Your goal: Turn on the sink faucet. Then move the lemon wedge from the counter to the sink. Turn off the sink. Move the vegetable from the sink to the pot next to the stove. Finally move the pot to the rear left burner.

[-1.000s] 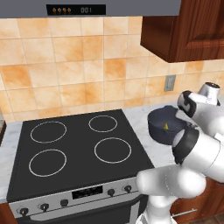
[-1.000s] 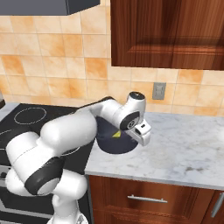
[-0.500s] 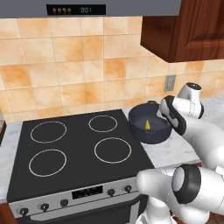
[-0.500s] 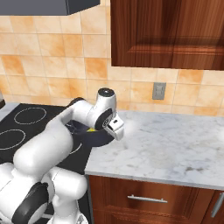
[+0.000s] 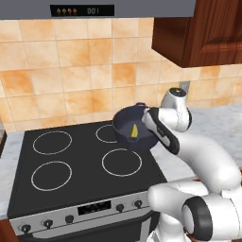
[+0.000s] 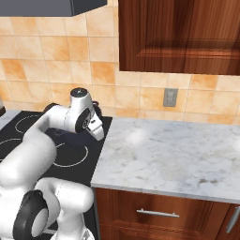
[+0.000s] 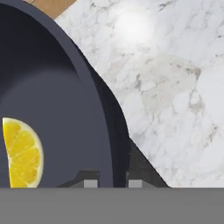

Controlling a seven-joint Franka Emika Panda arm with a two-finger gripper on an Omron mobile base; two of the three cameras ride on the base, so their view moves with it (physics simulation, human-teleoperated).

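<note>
The pot (image 5: 133, 130) is round, deep and dark blue-grey, and it holds the bright yellow lemon wedge (image 5: 134, 131) on its floor. In the left base view the pot sits over the right rear part of the stove (image 5: 71, 189), overlapping the right rear burner ring. The arm reaches from the right, bent at the elbow, with the wrist level beside the pot. The gripper (image 7: 112, 183) is clamped on the pot's rim, one finger on each side of the wall.

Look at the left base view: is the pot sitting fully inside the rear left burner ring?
No, the pot with the lemon wedge hangs by the rear right ring, far from the rear left burner.
</note>
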